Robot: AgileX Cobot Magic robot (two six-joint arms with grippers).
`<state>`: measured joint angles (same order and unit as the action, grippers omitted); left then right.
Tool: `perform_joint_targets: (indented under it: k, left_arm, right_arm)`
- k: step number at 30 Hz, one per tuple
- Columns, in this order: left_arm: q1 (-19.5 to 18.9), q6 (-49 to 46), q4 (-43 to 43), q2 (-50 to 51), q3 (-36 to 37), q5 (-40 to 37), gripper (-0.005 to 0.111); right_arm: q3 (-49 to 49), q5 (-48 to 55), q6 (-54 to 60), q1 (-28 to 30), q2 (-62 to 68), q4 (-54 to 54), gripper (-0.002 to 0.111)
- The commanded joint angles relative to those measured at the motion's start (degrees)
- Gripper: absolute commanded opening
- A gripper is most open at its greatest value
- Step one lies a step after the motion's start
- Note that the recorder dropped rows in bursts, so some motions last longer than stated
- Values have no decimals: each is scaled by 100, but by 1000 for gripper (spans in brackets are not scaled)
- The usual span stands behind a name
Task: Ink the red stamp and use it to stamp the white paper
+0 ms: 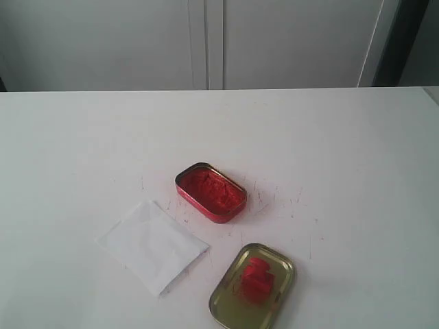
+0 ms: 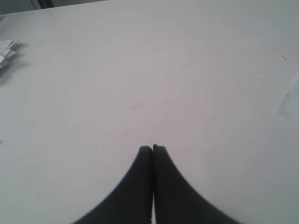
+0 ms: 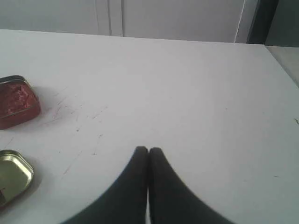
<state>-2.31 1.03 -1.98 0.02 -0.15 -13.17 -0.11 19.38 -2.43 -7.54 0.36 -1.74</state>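
Red plastic, small and stepped: the stamp (image 1: 256,279) is a little block with a narrower handle, and it lies inside the gold lid (image 1: 230,310). It is far smaller than the lid around it, and red smears mark the gold metal beside it. The lid sits open side up, well away from the far edge of the white worktop (image 1: 329,151), the edge that runs along the grey cabinet doors (image 1: 288,41).

Any lettering on the stamp or the tins is too small for me to read.

The red tin (image 1: 199,203) stands near the middle of the worktop, between the lid and that far edge. It is a rounded rectangle, uncovered, and filled with rough red ink paste (image 1: 211,189). Thin red scratches fleck the worktop around it.

The paper (image 1: 151,245) lies flat on the left, near the tin and the lid but touching neither. It is a thin white sheet, slightly creased, with one corner pointing toward the tin.

My left gripper (image 2: 153,148) hangs over bare worktop with its black jaws pressed together on nothing; a crumpled white scrap (image 2: 7,51) sits off at the edge of that wrist view. My right gripper (image 3: 148,149) is the same, jaws pressed together and empty, with the tin and lid off to one side.
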Motion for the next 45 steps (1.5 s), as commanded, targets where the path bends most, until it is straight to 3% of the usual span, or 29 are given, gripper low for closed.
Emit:
perform_joint_targets:
  k: [1, 13, 26, 34, 45]
  left_arm:
    - [18, 22, 21, -2, 15, -14, 0]
    - [18, 22, 21, -2, 15, -14, 0]
    - [18, 22, 21, -2, 15, -14, 0]
    - [18, 22, 21, -2, 15, -14, 0]
    - [18, 22, 21, -2, 15, -14, 0]
  right_arm:
    - [11, -421, 31, 2, -36, -58, 0]
    - [11, -2801, 31, 2, -36, -58, 0]
    - [11, -3305, 31, 2, -36, -58, 0]
    - [11, -3235, 31, 2, -36, -58, 0]
    - [-1346, -1307, 31, 2, 282, -58, 0]
